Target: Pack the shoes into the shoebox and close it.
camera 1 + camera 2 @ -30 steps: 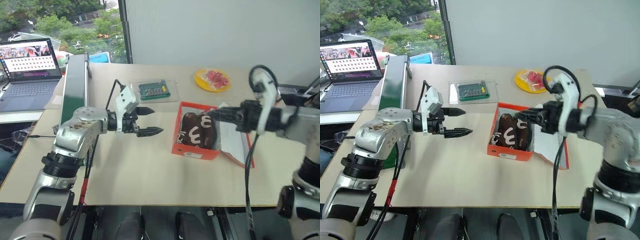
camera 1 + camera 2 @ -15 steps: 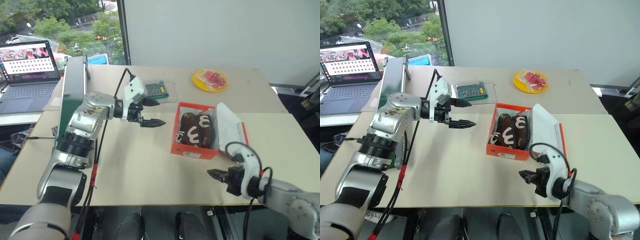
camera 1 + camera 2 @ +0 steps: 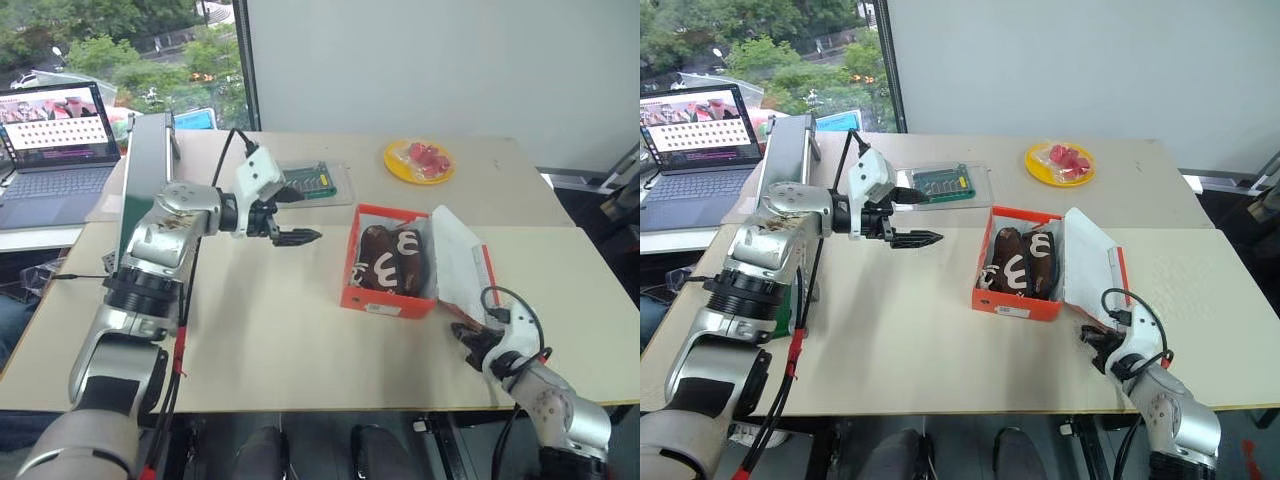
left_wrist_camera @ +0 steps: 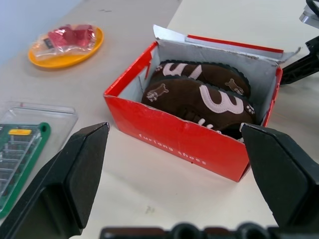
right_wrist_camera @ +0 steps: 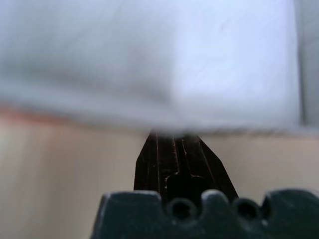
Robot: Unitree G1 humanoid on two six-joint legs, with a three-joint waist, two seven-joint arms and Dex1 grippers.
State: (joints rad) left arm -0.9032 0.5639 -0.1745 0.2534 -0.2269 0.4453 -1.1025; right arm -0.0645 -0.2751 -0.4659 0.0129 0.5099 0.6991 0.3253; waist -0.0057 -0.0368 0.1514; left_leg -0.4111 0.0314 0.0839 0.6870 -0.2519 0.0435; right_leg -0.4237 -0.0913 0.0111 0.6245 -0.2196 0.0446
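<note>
The orange-red shoebox [image 3: 388,297] stands right of the table's middle. Both dark brown shoes [image 3: 388,258] lie inside it side by side, white markings up. Its lid [image 3: 455,262] lies folded open on the right side, white inside showing. My left gripper [image 3: 303,217] hovers open and empty left of the box, pointing at it; in the left wrist view its fingers [image 4: 75,164] frame the shoebox [image 4: 169,132] and shoes [image 4: 199,92]. Low at the front right, by the lid's lower corner, my right gripper [image 3: 463,332] is shut and empty, its fingers [image 5: 182,164] pressed together before a blurred white surface.
A yellow plate [image 3: 420,160] with red packets sits at the back. A clear tray with a green board [image 3: 310,180] lies behind my left gripper. A tall green panel [image 3: 150,180] and a laptop [image 3: 60,140] stand at the left. The table's front edge [image 3: 330,405] is close to my right gripper.
My right arm dropped from over the box to low by its front right corner. The lid stayed folded open. The left gripper edged slightly forward, still open.
</note>
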